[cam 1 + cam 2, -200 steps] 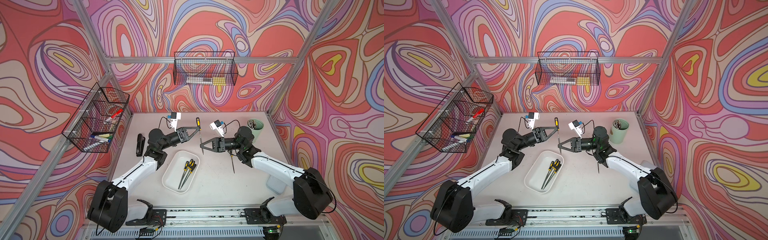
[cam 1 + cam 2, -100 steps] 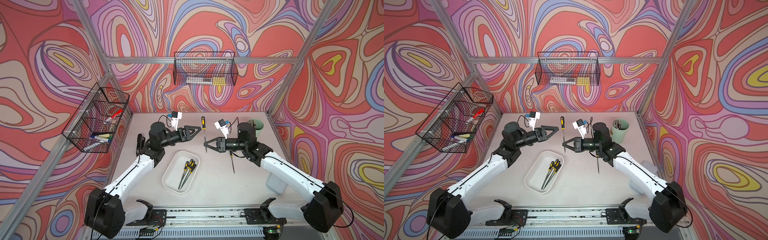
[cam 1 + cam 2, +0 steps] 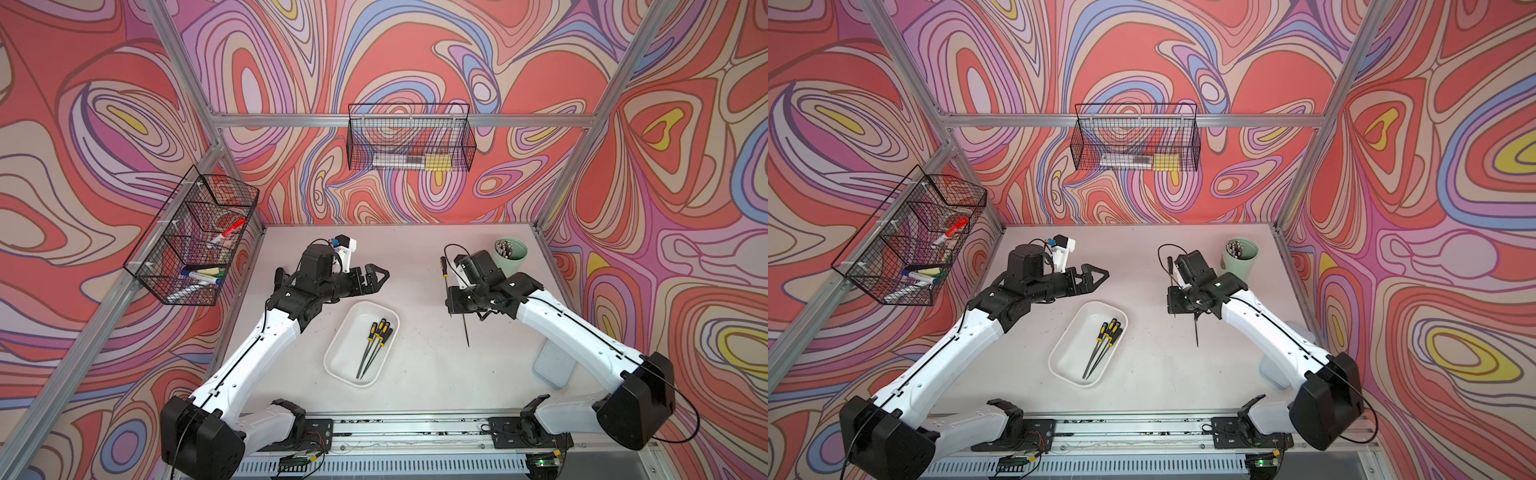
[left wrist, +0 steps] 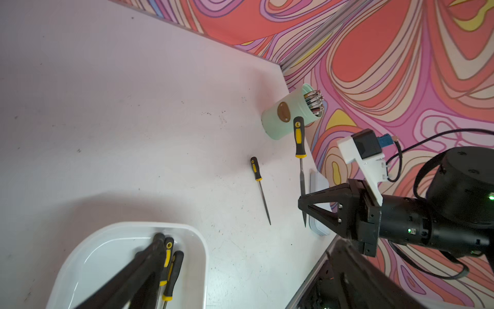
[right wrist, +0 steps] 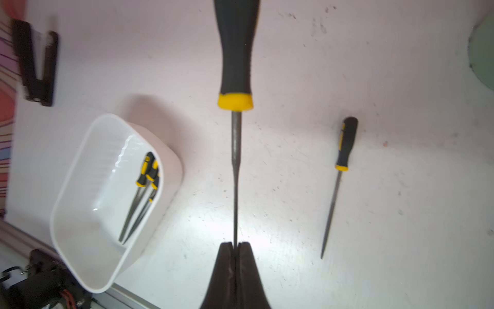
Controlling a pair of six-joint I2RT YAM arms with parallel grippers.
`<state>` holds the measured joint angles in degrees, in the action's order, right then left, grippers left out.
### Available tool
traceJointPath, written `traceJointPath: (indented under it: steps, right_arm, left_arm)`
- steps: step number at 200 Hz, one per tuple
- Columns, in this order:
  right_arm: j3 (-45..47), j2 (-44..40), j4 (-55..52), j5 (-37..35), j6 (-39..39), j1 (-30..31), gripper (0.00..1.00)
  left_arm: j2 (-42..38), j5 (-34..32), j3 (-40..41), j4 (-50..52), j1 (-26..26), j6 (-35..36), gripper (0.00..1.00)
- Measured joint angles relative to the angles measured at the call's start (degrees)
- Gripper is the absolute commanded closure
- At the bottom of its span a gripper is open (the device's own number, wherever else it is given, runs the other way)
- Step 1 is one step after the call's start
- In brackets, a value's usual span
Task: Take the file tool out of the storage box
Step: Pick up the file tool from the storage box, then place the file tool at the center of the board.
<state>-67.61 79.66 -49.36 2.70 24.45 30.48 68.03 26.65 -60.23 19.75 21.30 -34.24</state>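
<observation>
Stretching level above the surface (image 3: pixel 415 249), the left hand (image 3: pixel 383 276) hangs released, just beyond the box (image 3: pixel 347 355). The right hand (image 5: pixel 235 244), elbow bent, grasps a file (image 5: pixel 235 53) by its blade.

A mint-green cup (image 3: pixel 515 261) filled with thin rods is stood upright at the far right corner of the bench (image 3: pixel 415 249). A black wire basket (image 3: pixel 411 143) is hung on the far wall, with a yellow item laid in it. A second, compartmented wire basket (image 3: pixel 195 241) is fixed to the left wall, and a red-capped marker (image 3: pixel 228 230) is kept in it. A black stapler (image 5: pixel 26 58) is laid at the bench's left edge, and a pale translucent container (image 3: pixel 555 365) at its near right.
</observation>
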Motion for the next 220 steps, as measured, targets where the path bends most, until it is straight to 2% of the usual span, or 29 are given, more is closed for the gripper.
traceJointPath:
  steps: [33, 117, 220]
  right_arm:
    - [1.4, 3.5, -1.6, -3.4, 1.7, 0.0, 1.0]
    - [6.5, 14.0, 3.1, -4.2, 5.0, 0.0, 1.0]
    - [8.2, 17.0, 5.7, -5.4, 6.1, 0.0, 1.0]
  left_arm:
    - [0.0, -3.1, 1.4, 2.4, 0.0, 0.8, 0.01]
    - [-0.2, -5.9, 4.8, 4.2, 0.0, 1.9, 0.01]
    - [-0.1, -8.2, 5.8, 4.3, 0.0, 2.1, 0.01]
